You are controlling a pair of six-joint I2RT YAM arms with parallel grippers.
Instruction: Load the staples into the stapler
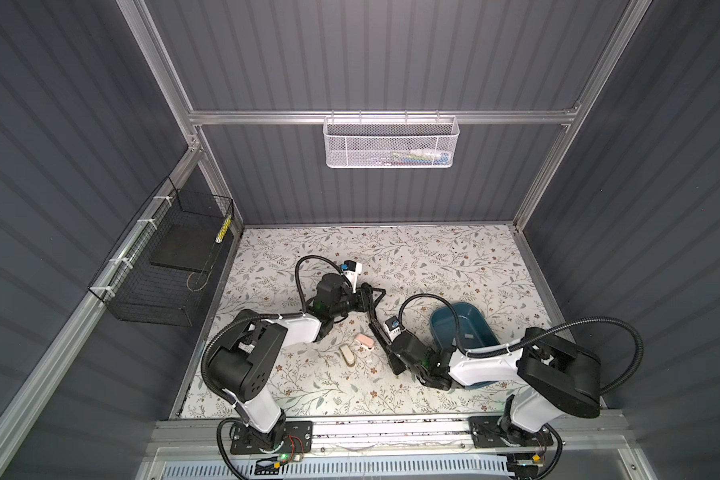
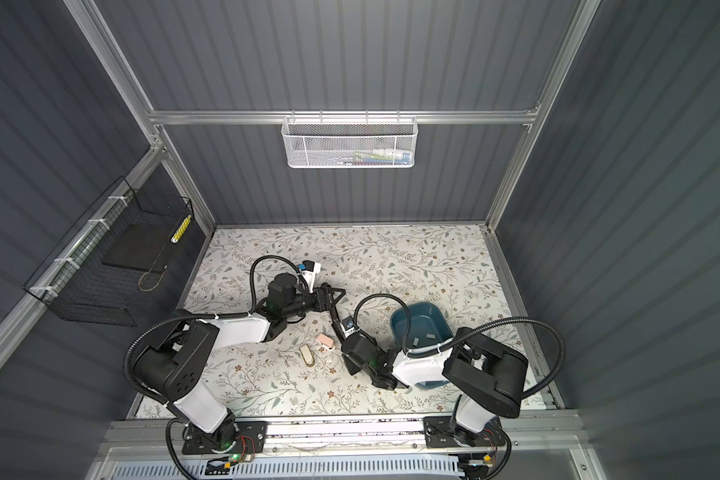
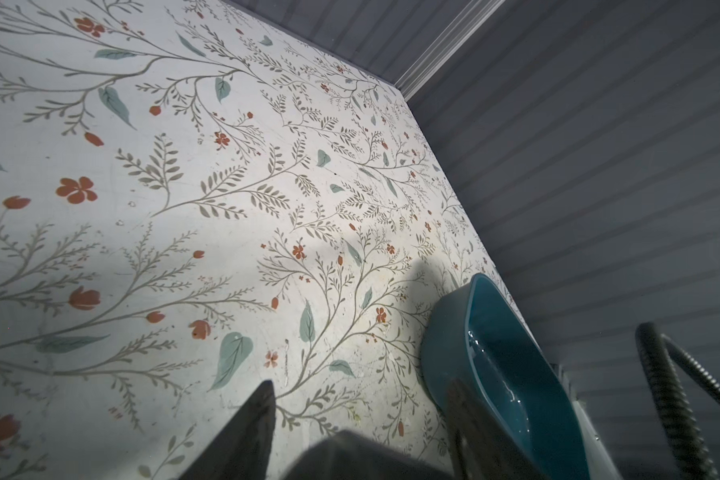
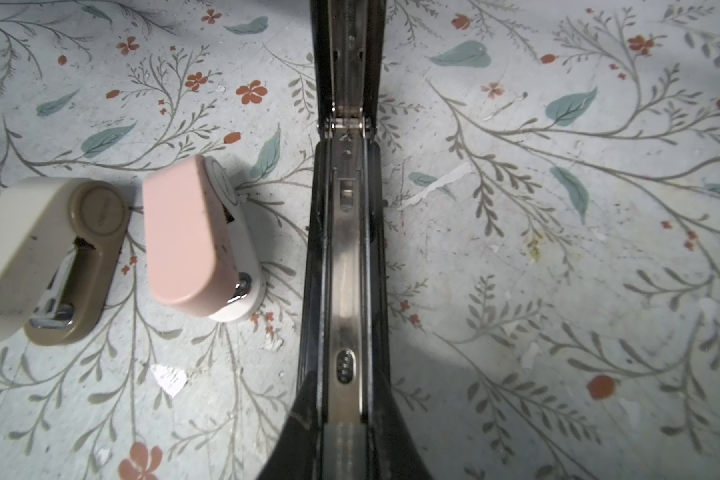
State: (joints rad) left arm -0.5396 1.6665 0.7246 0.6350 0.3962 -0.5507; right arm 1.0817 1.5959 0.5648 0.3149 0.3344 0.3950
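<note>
Stapler [image 4: 346, 249] (hinged open) clamped by low, outstretched right gripper [image 4: 346, 390]

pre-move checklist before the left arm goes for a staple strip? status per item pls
1. Black stapler hinged open, channel exposed: ok.
2. Right gripper clamped on its base: ok.
3. Left gripper empty: cannot tell; fingers apart, dark shape low between them.
4. Staples lying in teal tray: ok.
5. Channel free of staples: cannot tell.
6. Pink stapler apart from the channel: ok.
</note>
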